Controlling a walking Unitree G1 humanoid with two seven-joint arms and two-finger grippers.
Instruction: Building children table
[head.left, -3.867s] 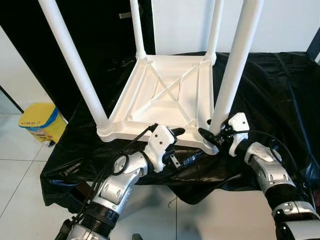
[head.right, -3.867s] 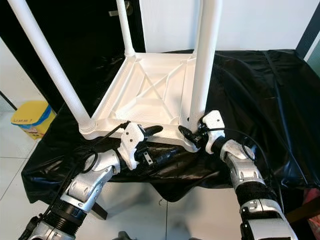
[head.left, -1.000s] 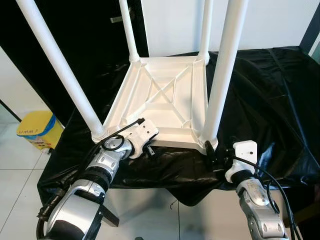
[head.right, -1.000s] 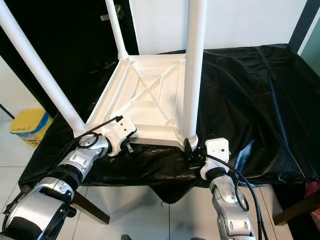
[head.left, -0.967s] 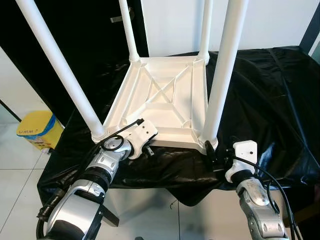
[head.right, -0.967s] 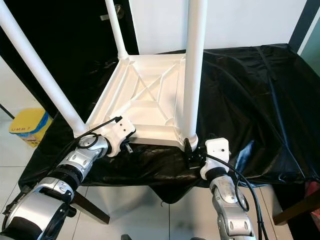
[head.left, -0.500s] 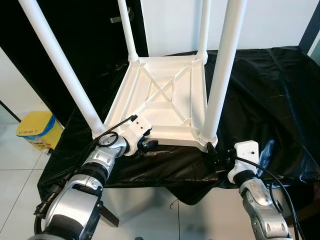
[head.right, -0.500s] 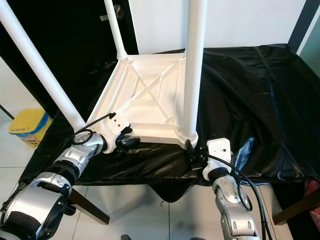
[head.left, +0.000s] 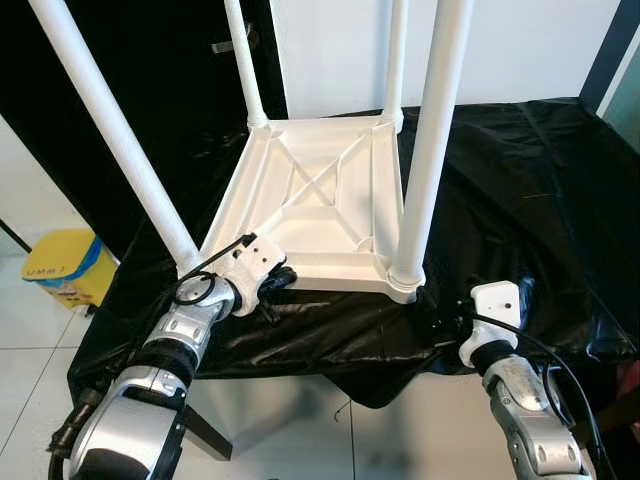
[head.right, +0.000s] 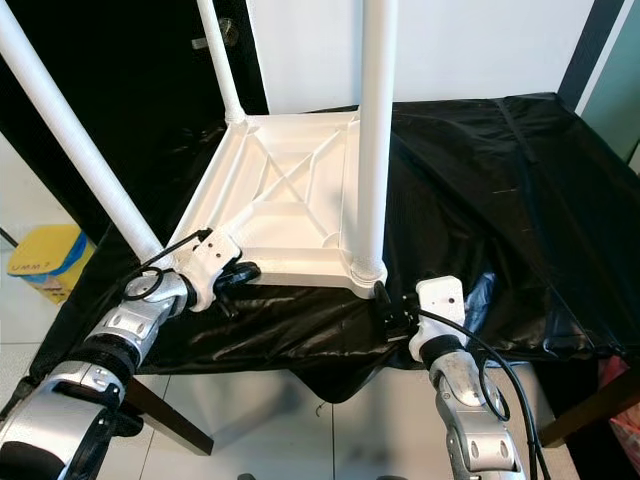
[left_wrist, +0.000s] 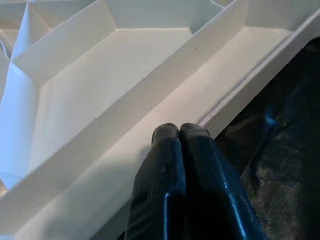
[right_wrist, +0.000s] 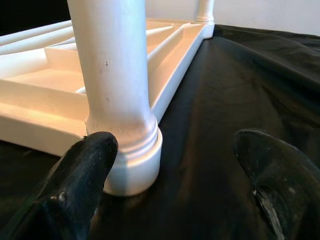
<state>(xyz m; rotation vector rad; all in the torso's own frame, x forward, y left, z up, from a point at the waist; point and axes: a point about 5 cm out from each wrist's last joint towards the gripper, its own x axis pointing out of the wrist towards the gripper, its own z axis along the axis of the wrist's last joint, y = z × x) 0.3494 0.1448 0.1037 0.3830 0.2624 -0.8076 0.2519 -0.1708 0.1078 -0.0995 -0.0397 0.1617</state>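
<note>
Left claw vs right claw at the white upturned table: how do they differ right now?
The left claw is shut, fingertips pressed together; the right claw is open, fingers spread wide. The left claw sits against the near rim of the white plastic upturned table, near its near-left corner; the right claw is at the near-right corner, one finger beside the base of the white round leg. Both hover over the black plastic sheet, holding nothing.

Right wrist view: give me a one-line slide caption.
Right gripper open beside the near leg of the upturned white table, which rests on a black sheet.
</note>
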